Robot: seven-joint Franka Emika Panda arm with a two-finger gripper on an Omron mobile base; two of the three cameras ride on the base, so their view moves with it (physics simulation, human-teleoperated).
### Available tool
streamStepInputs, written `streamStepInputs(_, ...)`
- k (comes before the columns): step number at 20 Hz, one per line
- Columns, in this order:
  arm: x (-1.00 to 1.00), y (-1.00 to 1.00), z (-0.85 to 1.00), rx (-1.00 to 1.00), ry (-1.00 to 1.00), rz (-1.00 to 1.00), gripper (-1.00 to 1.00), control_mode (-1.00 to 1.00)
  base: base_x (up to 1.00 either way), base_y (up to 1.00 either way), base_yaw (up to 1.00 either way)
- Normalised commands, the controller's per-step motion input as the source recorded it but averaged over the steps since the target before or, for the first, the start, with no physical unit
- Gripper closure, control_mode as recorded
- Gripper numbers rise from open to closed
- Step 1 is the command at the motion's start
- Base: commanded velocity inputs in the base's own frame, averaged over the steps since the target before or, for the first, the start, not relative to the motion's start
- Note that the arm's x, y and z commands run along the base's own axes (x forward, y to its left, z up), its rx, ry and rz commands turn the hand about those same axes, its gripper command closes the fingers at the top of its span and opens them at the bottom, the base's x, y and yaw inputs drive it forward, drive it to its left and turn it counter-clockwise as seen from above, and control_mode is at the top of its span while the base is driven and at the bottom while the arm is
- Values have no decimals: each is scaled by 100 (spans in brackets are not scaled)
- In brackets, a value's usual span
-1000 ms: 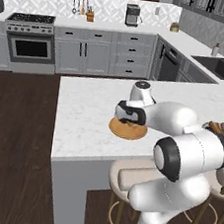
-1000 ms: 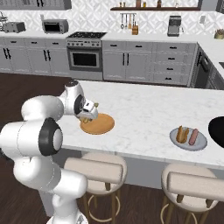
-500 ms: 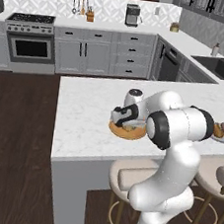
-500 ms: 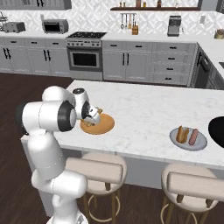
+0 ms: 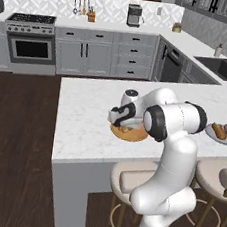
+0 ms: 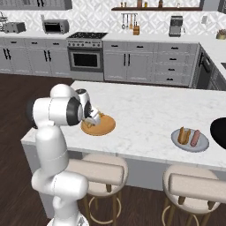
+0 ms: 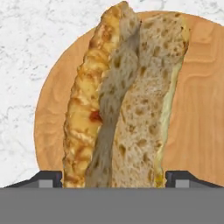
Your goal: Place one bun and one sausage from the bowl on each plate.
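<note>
While jaws seem parted, bun (image 7: 127, 100) rests on wooden plate (image 7: 199, 105).

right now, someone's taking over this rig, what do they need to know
Gripper: low over the wooden plate, fingertips on either side of the bun; jaws wide, grip or release unclear.
Grey plate: already holds one bun and one sausage.
Black bowl: at the counter's right end, contents hidden.
Done: grey plate. Bun lies over the wooden plate.
Left: free the bun if held, then fetch one sausage from the bowl to the wooden plate.
</note>
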Motion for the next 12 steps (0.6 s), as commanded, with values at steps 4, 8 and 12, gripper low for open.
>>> streamStepInputs(4,-3,0,29,1,4,0,-100,-100,0,0,0)
streamStepInputs(8,-66,-11,92,1,-4,0,-100,-100,0,0,0)
streamStepInputs(12,-100,-46,100,3,0,0,-100,-100,0,0,0)
